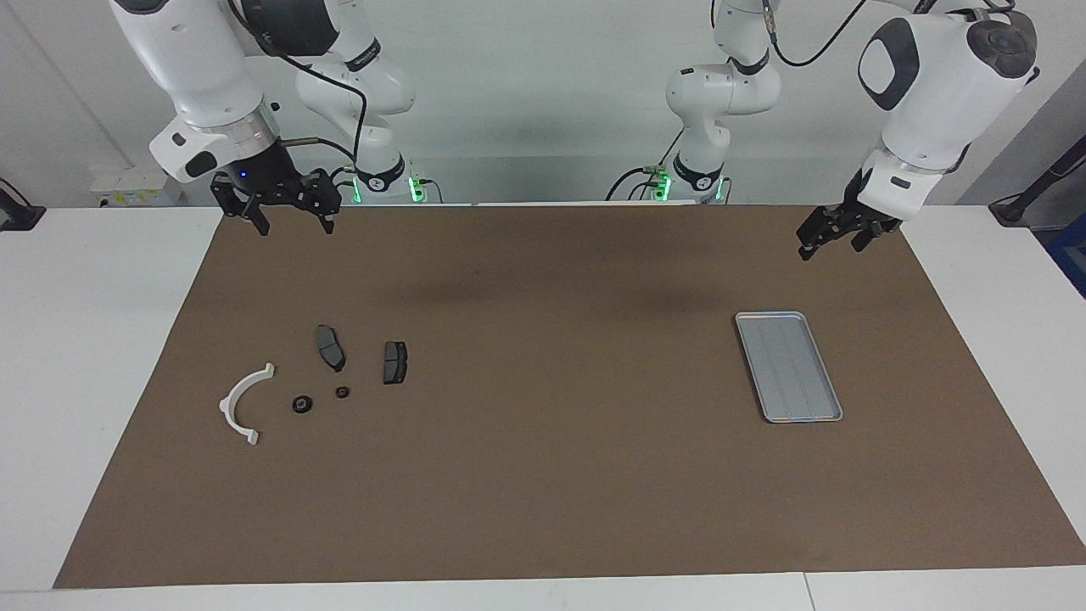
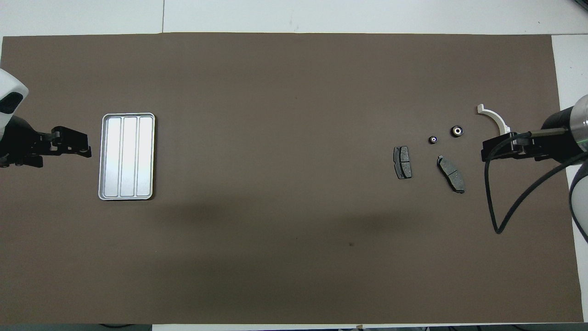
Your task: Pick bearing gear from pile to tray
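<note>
The pile lies on the brown mat at the right arm's end. It holds a white arc bracket [image 1: 227, 406] [image 2: 495, 117], two dark brake pads [image 1: 330, 346] [image 1: 394, 361] [image 2: 451, 174] [image 2: 402, 162] and two small black round parts. The larger round part [image 1: 302, 404] [image 2: 456, 131] and the smaller one [image 1: 342, 392] [image 2: 432, 139] look like the bearing gears. The silver tray [image 1: 789, 367] [image 2: 127, 156] lies bare at the left arm's end. My right gripper [image 1: 293, 226] [image 2: 483, 154] hangs open and high over the mat, clear of the pile. My left gripper [image 1: 830, 247] [image 2: 87, 149] hangs open over the mat beside the tray.
The brown mat [image 1: 551, 475] covers most of the white table. A black cable [image 2: 494, 202] loops down from the right wrist. Between the pile and the tray the mat carries nothing.
</note>
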You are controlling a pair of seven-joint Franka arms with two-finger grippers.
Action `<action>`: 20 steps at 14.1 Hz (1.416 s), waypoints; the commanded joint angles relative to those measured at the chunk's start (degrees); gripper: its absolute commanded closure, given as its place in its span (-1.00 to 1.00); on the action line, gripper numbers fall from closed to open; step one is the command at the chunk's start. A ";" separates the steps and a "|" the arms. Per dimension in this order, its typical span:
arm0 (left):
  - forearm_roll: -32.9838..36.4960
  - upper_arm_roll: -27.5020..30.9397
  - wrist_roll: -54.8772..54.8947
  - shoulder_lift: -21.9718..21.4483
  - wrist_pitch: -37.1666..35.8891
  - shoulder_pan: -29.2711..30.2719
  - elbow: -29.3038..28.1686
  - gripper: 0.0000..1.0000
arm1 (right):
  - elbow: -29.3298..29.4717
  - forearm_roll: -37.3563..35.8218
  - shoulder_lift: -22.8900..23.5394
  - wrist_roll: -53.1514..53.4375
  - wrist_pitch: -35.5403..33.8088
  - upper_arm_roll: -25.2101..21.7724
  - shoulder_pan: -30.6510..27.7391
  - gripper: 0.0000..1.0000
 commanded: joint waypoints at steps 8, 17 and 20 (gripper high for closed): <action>-1.65 -0.66 -22.90 -0.72 8.48 -7.74 -6.83 -1.00 | -2.19 -0.62 -0.58 -0.25 3.60 0.21 -2.12 -1.00; -3.59 -0.75 -34.86 1.48 19.01 -13.54 -10.69 -1.00 | -4.92 -0.71 9.34 -2.17 18.10 0.21 -3.27 -1.00; -5.17 -0.75 -36.71 1.74 23.68 -15.12 -14.03 -1.00 | -5.10 -2.37 13.82 -4.20 23.81 0.13 -4.49 -1.00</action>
